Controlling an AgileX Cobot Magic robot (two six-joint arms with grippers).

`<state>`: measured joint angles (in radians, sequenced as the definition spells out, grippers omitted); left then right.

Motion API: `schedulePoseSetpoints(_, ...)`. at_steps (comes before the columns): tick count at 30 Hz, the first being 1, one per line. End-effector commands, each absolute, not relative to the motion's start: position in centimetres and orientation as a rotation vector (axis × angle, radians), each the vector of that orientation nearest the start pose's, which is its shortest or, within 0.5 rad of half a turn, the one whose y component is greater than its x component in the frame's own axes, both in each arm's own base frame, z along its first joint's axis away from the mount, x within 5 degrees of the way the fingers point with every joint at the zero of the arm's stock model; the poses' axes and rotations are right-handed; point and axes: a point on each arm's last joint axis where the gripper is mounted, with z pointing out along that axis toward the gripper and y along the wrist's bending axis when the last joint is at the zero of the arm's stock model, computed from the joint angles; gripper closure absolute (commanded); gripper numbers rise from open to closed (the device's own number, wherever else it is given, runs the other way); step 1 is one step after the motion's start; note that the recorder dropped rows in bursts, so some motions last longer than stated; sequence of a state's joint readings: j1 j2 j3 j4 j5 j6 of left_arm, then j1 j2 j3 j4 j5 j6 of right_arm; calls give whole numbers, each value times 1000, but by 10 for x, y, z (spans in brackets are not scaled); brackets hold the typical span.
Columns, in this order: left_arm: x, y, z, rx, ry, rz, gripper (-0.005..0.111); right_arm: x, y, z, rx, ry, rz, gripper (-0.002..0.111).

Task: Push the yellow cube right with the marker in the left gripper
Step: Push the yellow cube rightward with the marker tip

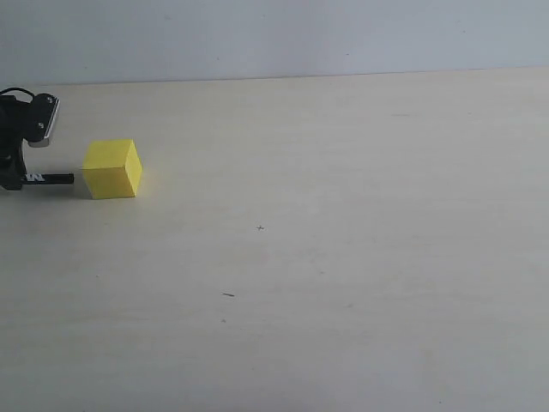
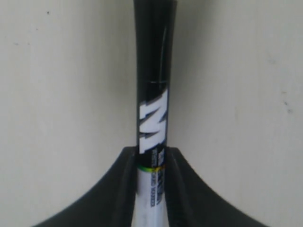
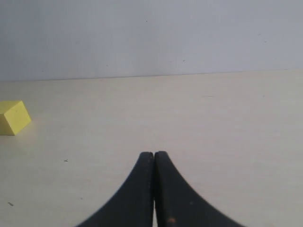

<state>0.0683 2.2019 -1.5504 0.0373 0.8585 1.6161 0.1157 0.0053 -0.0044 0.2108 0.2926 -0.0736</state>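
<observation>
The yellow cube [image 1: 111, 169] rests on the table at the far left of the exterior view, and shows small at one edge of the right wrist view as the cube [image 3: 14, 117]. My left gripper [image 1: 19, 178] is at the left border, shut on the marker [image 1: 53, 179], whose black cap lies level and points at the cube's left face, its tip just short of it or touching. In the left wrist view the marker [image 2: 154, 94] runs straight out from between the black jaws of the left gripper [image 2: 152, 153]; the cube is out of that view. My right gripper [image 3: 154, 155] is shut on nothing.
The pale wooden table [image 1: 343, 257] stretches to the right of the cube, with only tiny dark specks [image 1: 228, 294] on it. A plain light wall [image 1: 274, 34] stands behind the table's far edge.
</observation>
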Motion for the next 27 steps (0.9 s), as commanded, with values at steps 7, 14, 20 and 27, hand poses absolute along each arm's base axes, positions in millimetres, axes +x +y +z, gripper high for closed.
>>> schedulePoseSetpoints(7,442,23,121,2115,2081,92,107,54,12,188,-37,1768,226,108)
schedulePoseSetpoints(14,444,22,124,2104,2075,84,107,54,12,188,-37,1768,226,108)
schedulePoseSetpoints(20,443,1,124,2107,2051,24,107,54,12,188,-37,1768,226,108)
schedulePoseSetpoints(27,446,-25,127,2132,1995,39,107,54,12,188,-37,1768,226,108)
